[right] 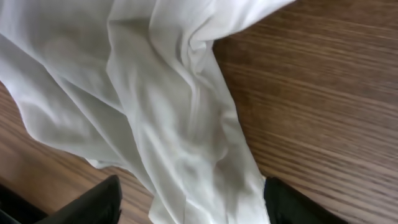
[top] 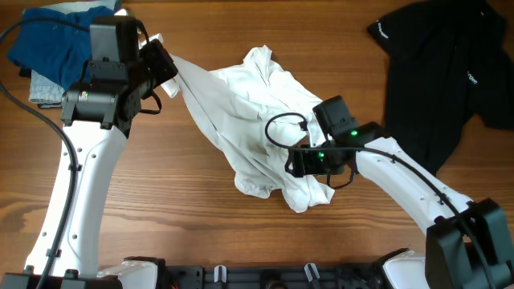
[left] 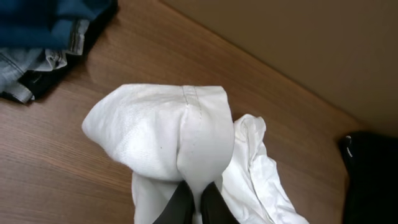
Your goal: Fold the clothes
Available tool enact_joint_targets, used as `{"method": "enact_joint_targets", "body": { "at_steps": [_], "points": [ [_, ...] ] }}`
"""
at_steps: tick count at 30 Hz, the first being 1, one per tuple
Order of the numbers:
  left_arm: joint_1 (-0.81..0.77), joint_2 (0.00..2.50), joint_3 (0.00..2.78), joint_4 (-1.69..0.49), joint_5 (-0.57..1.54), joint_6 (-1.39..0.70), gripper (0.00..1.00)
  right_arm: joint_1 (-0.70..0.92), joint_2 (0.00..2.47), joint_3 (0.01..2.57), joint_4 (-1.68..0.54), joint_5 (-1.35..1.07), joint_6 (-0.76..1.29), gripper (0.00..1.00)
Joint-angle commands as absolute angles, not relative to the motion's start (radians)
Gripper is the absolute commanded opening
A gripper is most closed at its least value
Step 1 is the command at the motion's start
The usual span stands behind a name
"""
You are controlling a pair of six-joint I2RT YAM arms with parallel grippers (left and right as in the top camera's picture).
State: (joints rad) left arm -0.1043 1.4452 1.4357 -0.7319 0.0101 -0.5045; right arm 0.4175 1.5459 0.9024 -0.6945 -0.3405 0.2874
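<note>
White shirt [top: 241, 104] lies crumpled mid-counter [top: 201, 233], one end stretched up-left where the left jaws are clamped on it. The right jaws stand wide apart astride its lower edge. The black shirt [top: 434, 72] bears small white marks, too small to read. Wood-grain top, beige wall [left: 298, 43], blue clothes [top: 56, 40] far left.

The white shirt [top: 257, 120] between the grippers is plain, with no pattern. The left gripper [top: 165, 68] and right gripper [top: 299, 163] are both black, and a green light [top: 351, 133] glows just behind the right one. Behind the left gripper lies a deep blue garment [top: 56, 40] over what looks like pale denim [top: 42, 87]. Outward of the right gripper, a black shirt [top: 446, 64] bears small white marks. The table [top: 161, 193] is brown and grain-streaked.
</note>
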Motion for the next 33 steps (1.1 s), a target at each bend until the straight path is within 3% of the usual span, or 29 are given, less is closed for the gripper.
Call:
{"method": "enact_joint_targets", "body": {
  "at_steps": [1,6,11,14,18,19,22,23,27,33],
  "points": [
    [-0.098,1.388,1.454,-0.725,-0.028,-0.474,0.04,0.432,1.556,0.872,-0.665,-0.361,0.291,0.66],
    [-0.098,1.357,1.454,-0.725,-0.056,-0.470,0.04,0.450,1.556,0.868,-0.636,-0.360,0.288,0.51],
    [-0.098,1.342,1.454,-0.720,-0.059,-0.470,0.04,0.453,1.556,0.863,-0.611,-0.356,0.289,0.51],
    [-0.098,1.336,1.454,-0.714,-0.059,-0.470,0.04,0.452,1.556,0.822,-0.548,-0.356,0.292,0.61],
    [-0.098,1.325,1.454,-0.714,-0.058,-0.471,0.04,0.453,1.568,0.775,-0.476,-0.379,0.321,0.61],
    [-0.098,1.320,1.454,-0.714,-0.058,-0.471,0.04,0.452,1.575,0.774,-0.473,-0.389,0.321,0.54],
    [-0.098,1.299,1.454,-0.714,-0.058,-0.469,0.04,0.452,1.588,0.774,-0.471,-0.402,0.322,0.13],
    [-0.098,1.291,1.454,-0.714,-0.059,-0.451,0.04,0.451,1.585,0.776,-0.469,-0.402,0.323,0.04],
    [-0.081,1.246,1.454,-0.721,-0.110,-0.424,0.04,0.376,1.527,0.882,-0.521,-0.402,0.311,0.04],
    [-0.013,1.131,1.454,-0.722,-0.110,-0.422,0.04,0.109,1.515,1.258,-0.753,-0.410,0.076,0.04]
  ]
}}
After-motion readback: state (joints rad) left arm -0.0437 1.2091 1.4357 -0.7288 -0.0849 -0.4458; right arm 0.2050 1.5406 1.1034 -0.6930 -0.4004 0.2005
